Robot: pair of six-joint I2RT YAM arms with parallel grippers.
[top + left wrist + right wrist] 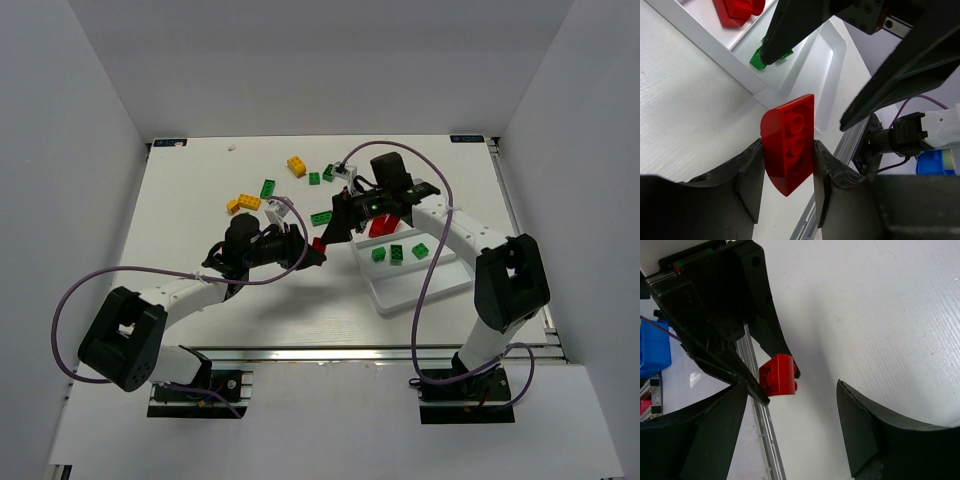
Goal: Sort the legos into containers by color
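Observation:
My left gripper [787,147] is shut on a red lego [789,145] with one rounded end, holding it above the table just left of the white tray [425,292]. In the top view this red lego [318,243] sits at the tips of both arms. My right gripper [790,425] stands open, its fingers [790,30] spread to either side of the held red lego [780,375] without touching it. The tray's containers hold red legos [383,226] in one and green legos [397,252] in the one beside it.
Loose legos lie on the far half of the table: yellow ones and green ones. White walls enclose the table. A metal rail [380,352] runs along the near edge.

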